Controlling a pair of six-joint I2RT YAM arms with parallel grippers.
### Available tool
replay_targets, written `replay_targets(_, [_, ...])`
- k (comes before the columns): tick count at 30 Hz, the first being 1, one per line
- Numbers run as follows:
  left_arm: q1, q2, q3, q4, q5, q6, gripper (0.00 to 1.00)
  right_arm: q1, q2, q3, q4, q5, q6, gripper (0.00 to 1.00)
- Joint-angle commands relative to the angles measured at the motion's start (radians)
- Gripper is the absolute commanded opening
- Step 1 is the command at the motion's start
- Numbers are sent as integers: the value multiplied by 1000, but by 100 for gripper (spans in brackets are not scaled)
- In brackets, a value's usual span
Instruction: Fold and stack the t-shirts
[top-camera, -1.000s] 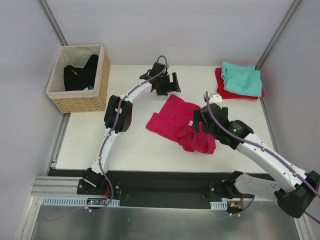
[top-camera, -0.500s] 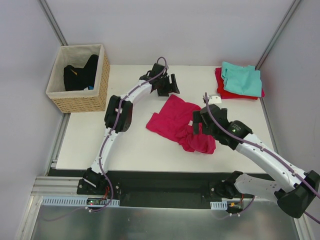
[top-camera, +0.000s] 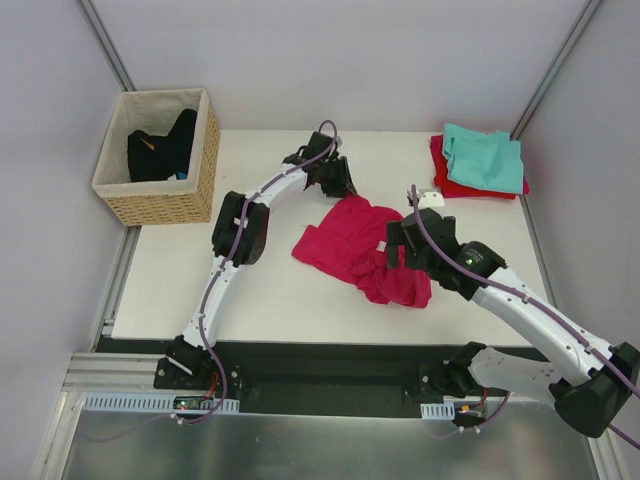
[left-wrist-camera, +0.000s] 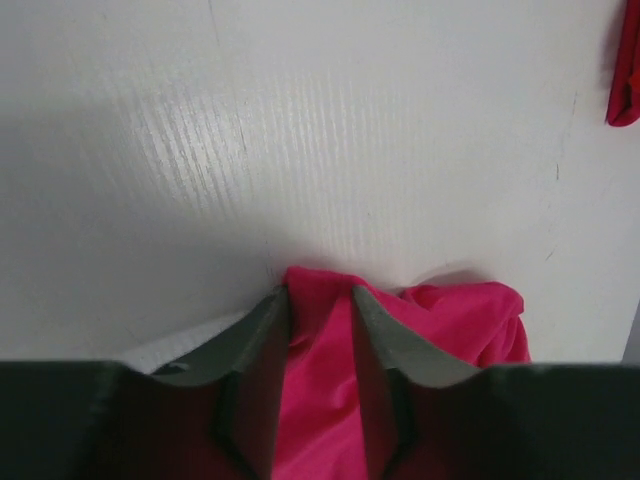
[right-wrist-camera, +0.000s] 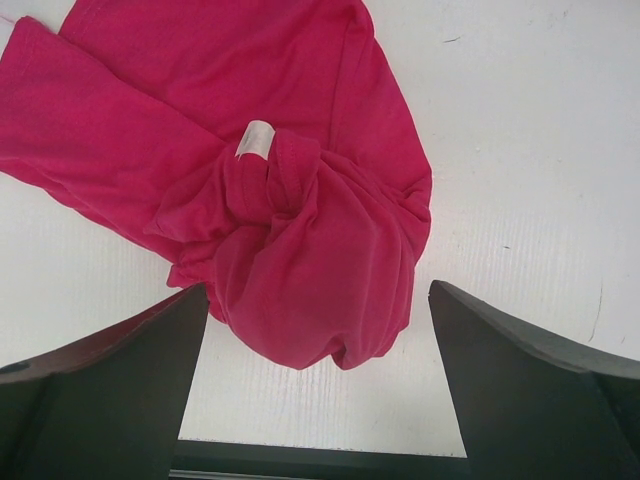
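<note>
Now: left hand (left-wrist-camera: 320, 295) clenched on the far edge of the pink tee (top-camera: 345, 240), fabric pinched between its fingers. Over the tee's bunched near end the right hand (right-wrist-camera: 318, 288) hangs spread wide, not touching. Pink tee lies crumpled mid-tabletop (top-camera: 260, 280); teal tee (top-camera: 485, 158) sits on red tee (top-camera: 445, 182) at the far right corner.

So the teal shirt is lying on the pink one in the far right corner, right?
Not quite: the teal shirt lies on the red shirt in that far right corner. The top view shows it; the pink shirt sits crumpled mid-table.
</note>
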Motion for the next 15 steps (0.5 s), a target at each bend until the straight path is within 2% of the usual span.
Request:
replay_targets(1, [-9,0,-23,-79,0,-9,24,-5,-30,-6,4,-8,12,96])
replay_targets(2, [-9,-1,-23,-85,-5,-12,2,-6,-31,-6,5,-10,17,96])
replay_targets(3, [-9,-3,-24,-95,-14,-15,0,-5,-33,-6,2,-11,17,96])
replay_targets(8, [-9,-20,-56,-104,-37,-10,0,-3,-33,-13,4,-34,23,97])
replay_targets(11, [-7,-93,-128,-105,-83,5,0,-3,-24,-30,24,-57,29,96])
replay_targets(14, [-5,-245,-242,-105,-161,40,0,-6,7,-43,50,-82,32,96])
replay_targets(15, [-2,-340,-301,-105,-180,56,0,-6,17,-47,67,-88,34,96])
